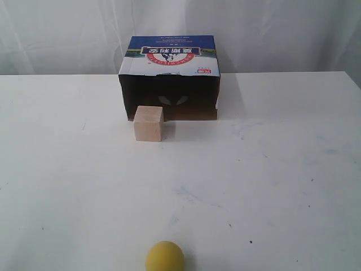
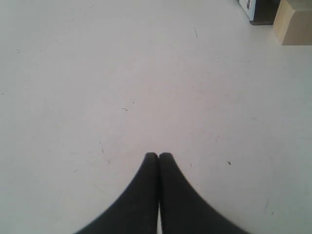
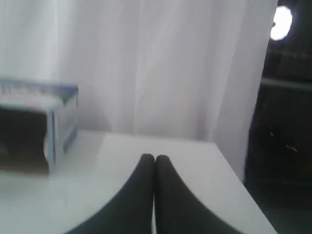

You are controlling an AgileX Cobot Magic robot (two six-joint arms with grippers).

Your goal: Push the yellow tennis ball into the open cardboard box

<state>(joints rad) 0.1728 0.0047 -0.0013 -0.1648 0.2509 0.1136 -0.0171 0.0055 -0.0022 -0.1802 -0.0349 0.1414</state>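
Observation:
The yellow tennis ball (image 1: pixel 164 257) rests on the white table at the near edge of the exterior view, partly cut off. The open cardboard box (image 1: pixel 169 79) lies at the back middle, its dark opening facing the ball; it also shows in the right wrist view (image 3: pixel 36 129) and as a corner in the left wrist view (image 2: pixel 258 10). Neither arm appears in the exterior view. My left gripper (image 2: pixel 158 156) is shut over bare table, empty. My right gripper (image 3: pixel 154 158) is shut, empty, above the table's right part, well apart from the box.
A pale wooden cube (image 1: pixel 148 123) stands just in front of the box's opening, toward its left side; it shows also in the left wrist view (image 2: pixel 294 22). White curtains (image 1: pixel 67 34) hang behind the table. The table's right edge (image 3: pixel 239 180) drops off beside the right gripper.

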